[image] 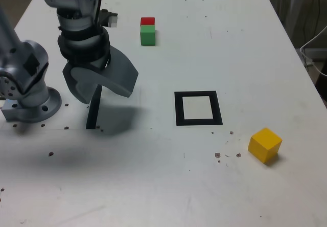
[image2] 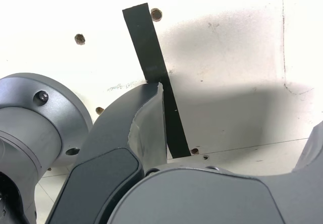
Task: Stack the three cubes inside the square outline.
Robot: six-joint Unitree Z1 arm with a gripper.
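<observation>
Gripper (image: 99, 86): jaws spread wide, nothing between them; hangs above the tape strip (image: 93, 109) near the arm base (image: 30, 104), at the exterior view's left.

Red cube (image: 147, 21): far part of the table, touching the green cube (image: 148, 35) on its far side. Both flat on the surface, well apart from the outline.

Yellow cube (image: 264, 144): near the exterior view's right, turned at an angle, apart from the outline.

Outline (image: 198, 108): black square frame, white centre, nothing in it. No cube stacked yet.

Risks, as judged:
- Red and green touch; jaws coming down on one may knock or drag the other.
- The yellow cube sits askew; a grip across its corners may slip or twist it.
- The outline looks only slightly wider than a cube; a first cube set off-centre would tilt the stack past the frame.
- The yellow cube seems the largest only because it is nearer the camera; set on top, it would be no less steady.

Table (image: 153, 186): white, matt, scuffed, with small dark holes and specks; faint pencil lines in the wrist view.

Room: cables and grey fittings past the table's right edge in the exterior view; little else shows.
</observation>
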